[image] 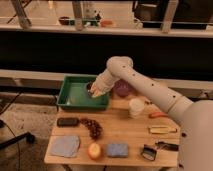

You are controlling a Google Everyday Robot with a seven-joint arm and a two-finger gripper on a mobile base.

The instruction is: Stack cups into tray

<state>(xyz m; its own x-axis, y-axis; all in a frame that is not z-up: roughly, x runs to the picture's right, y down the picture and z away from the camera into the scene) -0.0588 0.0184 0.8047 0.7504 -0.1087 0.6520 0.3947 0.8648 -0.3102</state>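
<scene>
The green tray [67, 96] stands at the back left of the wooden table. My gripper [94, 90] reaches over the tray's right half, shut on the dark grey cup [90, 86], which it holds well above the tray floor. The white cup [136, 107] stands upright on the table to the right of the tray, apart from the gripper. My arm [145, 87] stretches from the lower right across the table's back.
A purple bowl [123, 89] sits behind the arm, right of the tray. On the table lie a dark flat case [67, 121], grapes [92, 128], a grey cloth [65, 146], an orange fruit [94, 150], a blue sponge [117, 149], an orange-red item [158, 115], a yellow item [162, 130] and black tools [150, 151].
</scene>
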